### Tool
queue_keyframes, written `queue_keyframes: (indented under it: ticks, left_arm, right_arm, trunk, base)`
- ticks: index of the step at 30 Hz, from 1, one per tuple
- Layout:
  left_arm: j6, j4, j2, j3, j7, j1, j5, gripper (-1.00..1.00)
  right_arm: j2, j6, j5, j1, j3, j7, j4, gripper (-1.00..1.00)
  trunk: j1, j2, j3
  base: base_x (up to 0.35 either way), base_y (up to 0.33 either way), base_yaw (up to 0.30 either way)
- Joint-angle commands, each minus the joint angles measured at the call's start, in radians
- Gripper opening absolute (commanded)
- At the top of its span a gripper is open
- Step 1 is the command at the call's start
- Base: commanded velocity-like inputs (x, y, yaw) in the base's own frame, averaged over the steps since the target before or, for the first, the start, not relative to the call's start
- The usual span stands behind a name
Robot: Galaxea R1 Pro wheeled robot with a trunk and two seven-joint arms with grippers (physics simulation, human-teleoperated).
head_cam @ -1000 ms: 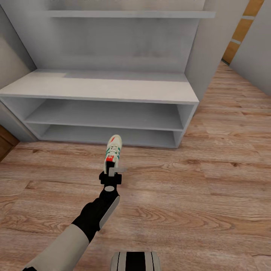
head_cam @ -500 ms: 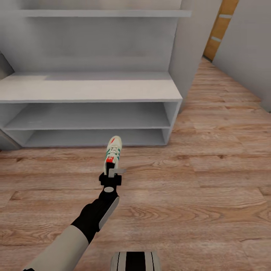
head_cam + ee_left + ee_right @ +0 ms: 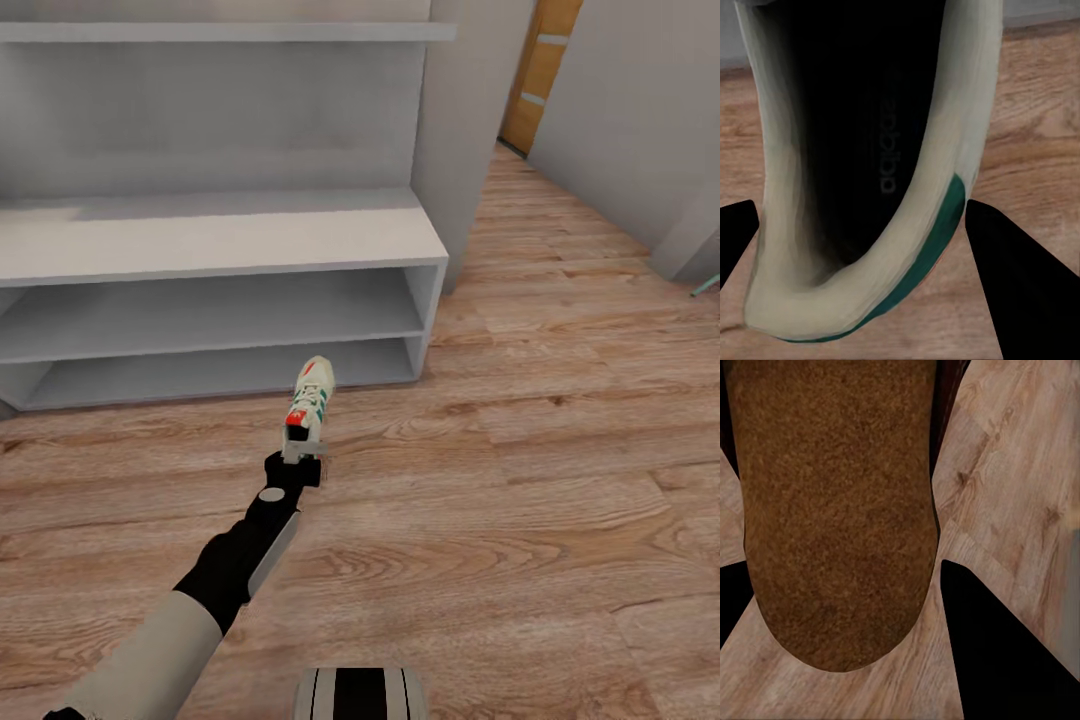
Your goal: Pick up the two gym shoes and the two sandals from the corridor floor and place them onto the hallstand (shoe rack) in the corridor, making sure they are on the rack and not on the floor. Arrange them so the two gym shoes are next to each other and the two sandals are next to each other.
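**Operator:** Report the left arm and its load.

**Technician:** In the head view, your left gripper (image 3: 299,449) is extended forward toward 12 o'clock and is closed on the heel of one gym shoe (image 3: 309,396). The shoe is clear of the corridor floor (image 3: 560,480), toe pointing toward the hallstand (image 3: 200,245). In the left wrist view, you look into the gym shoe (image 3: 862,157): dark insole, cream collar, green edge at the heel. One dark finger (image 3: 1016,277) stands just beside the heel on one side and the second finger on the other.

**Operator:** And the right arm?

**Technician:** In the right wrist view, a brown sandal (image 3: 832,510) with a grainy brown surface lies between the dark fingers (image 3: 1001,652) of your right gripper (image 3: 844,615), above the plank floor (image 3: 1012,487). The fingers flank it closely, but contact with the sandal is not visible, so I cannot tell whether the grip is made.

**Operator:** Where is the rack?

**Technician:** The hallstand sits from 10 to 12 o'clock in the head view, beyond the held shoe, with a flat white top and two open compartments. A thin wall shelf (image 3: 220,31) runs above it. A wooden door (image 3: 540,70) shows at 1 o'clock, down the corridor.
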Motion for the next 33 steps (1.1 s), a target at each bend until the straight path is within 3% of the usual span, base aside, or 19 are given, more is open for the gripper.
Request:
queue_keyframes:
  ticks: [1, 5, 12, 16, 33]
  left_arm:
    - [0.003, -0.001, 0.012, 0.003, 0.004, -0.004, 0.012, -1.00]
    - [0.004, 0.001, 0.058, 0.020, -0.001, -0.045, 0.018, -1.00]
    - [0.021, 0.001, 0.070, 0.080, 0.000, -0.107, 0.012, -1.00]
    - [0.153, 0.001, 0.070, 0.092, 0.002, -0.168, 0.010, -1.00]
    - [0.475, 0.001, 0.071, 0.094, 0.007, -0.379, 0.008, -1.00]
  right_arm:
    - [0.000, 0.004, -0.005, -0.001, 0.000, -0.003, -0.001, -1.00]
    - [0.000, 0.003, -0.005, -0.001, 0.000, -0.003, -0.001, -1.00]
    - [0.000, 0.003, -0.005, -0.001, 0.000, -0.003, -0.001, -1.00]
    - [0.000, 0.003, -0.004, -0.001, 0.000, -0.003, -0.001, -1.00]
    - [0.001, 0.003, -0.004, -0.001, 0.000, -0.004, -0.001, -1.00]
  trunk:
    - [0.000, 0.000, -0.001]
    - [0.000, 0.000, -0.001]
    - [0.000, 0.000, -0.001]
    - [0.000, 0.000, -0.001]
    - [0.000, 0.000, -0.001]
  base:
    - [0.000, 0.000, -0.008]
    - [0.000, 0.000, -0.002]
    - [0.000, 0.000, 0.000]
    - [0.000, 0.000, 0.000]
    - [0.000, 0.000, 0.000]
